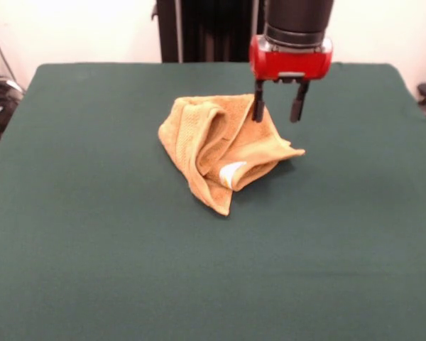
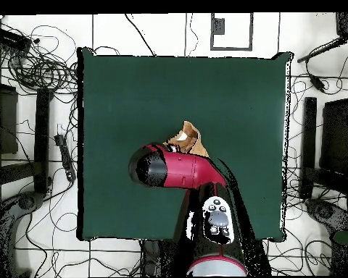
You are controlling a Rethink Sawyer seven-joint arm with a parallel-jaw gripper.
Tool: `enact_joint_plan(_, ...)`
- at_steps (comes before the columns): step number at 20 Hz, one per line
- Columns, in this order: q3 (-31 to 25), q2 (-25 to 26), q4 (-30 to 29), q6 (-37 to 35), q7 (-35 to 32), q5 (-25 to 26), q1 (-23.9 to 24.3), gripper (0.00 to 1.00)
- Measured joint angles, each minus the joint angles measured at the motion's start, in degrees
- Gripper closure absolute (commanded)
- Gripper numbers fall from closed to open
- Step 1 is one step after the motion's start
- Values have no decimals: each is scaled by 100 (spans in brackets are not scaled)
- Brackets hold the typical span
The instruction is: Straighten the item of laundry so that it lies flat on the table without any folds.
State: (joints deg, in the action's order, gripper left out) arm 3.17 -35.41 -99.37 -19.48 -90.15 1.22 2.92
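The big table (image 1: pixel 92 270) with its dark green cloth is bare all across the near side in the front view. Nothing lies there to get in the way.

Further back, near the middle of the table, sits the small orange-tan terry towel (image 1: pixel 213 145). It is not flat. It is bunched up in a lump, with thick folds rolled over each other and a woven band running down one fold. One corner points toward the near edge of the table, and another pokes out sideways. A small white label (image 1: pixel 232 172) peeks out low on the near side of the lump.

The towel looks soft and light. It should bend and flop easily, and it will not break. The fluffy cloth is probably not slippery, so it should be easy to pinch. A good place to grab looks like a loose corner, such as the one poking out sideways below the robot's hand. Grabbing the thick middle would likely lift the whole lump and leave the folds in.

Just past the towel, the red and black robot gripper (image 1: pixel 277 110) hangs over its far edge. Its two black fingers point down and stand apart with a plain gap between them. They hold nothing. One finger shows against the cloth, but it is hard to tell if it touches.

In the overhead view the arm (image 2: pixel 180 170) covers most of the towel. Black cables (image 2: pixel 39 69) lie on the floor around the table, well away.
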Motion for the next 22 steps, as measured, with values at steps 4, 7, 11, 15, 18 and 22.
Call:
enact_joint_plan(4, -3, 2, 1, 0, 0, 1, 4, 0)
enact_joint_plan(7, -7, 5, 2, 0, 0, 1, 5, 0)
enact_joint_plan(11, -10, 27, 3, 0, 0, 0, 11, 0)
enact_joint_plan(15, -16, 137, 6, 0, 0, 0, 35, 0)
enact_joint_plan(18, -17, 307, 7, 0, 0, -1, 67, 0)
enact_joint_plan(22, -17, 634, 9, 41, 0, -2, 144, 0)
